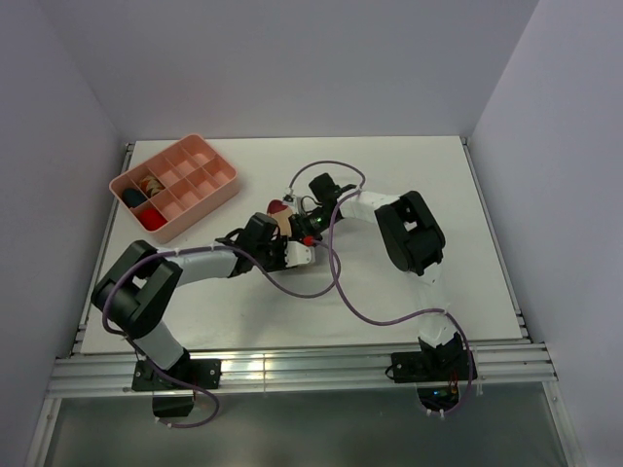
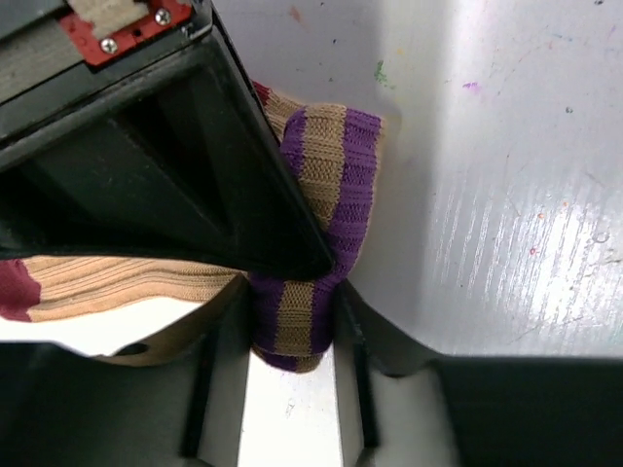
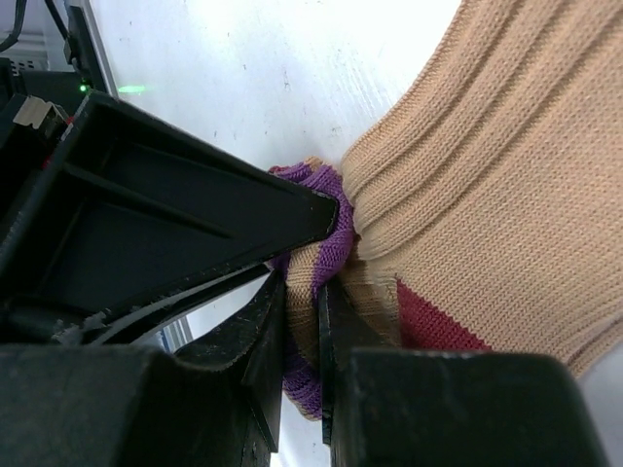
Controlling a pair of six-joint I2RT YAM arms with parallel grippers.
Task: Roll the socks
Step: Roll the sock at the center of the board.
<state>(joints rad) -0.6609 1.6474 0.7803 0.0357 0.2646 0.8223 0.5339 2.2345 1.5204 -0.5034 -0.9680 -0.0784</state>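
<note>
Right of the pink plastic compartment tray (image 1: 204, 209), the left gripper (image 2: 292, 311) and right gripper (image 3: 302, 321) both pinch the purple-and-tan striped cuff (image 2: 331, 165) of the tan ribbed sock (image 3: 487, 195), so the roll should probably be turned tightly, with even tension.

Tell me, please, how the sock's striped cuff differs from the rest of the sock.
Colour: the cuff has purple and tan bands, while the body is plain tan with a dark red patch. State: the cuff is bunched and pinched by both the left end effector and the right end effector; the body spreads out loose, ungripped. Both are the same knit fabric.
</note>
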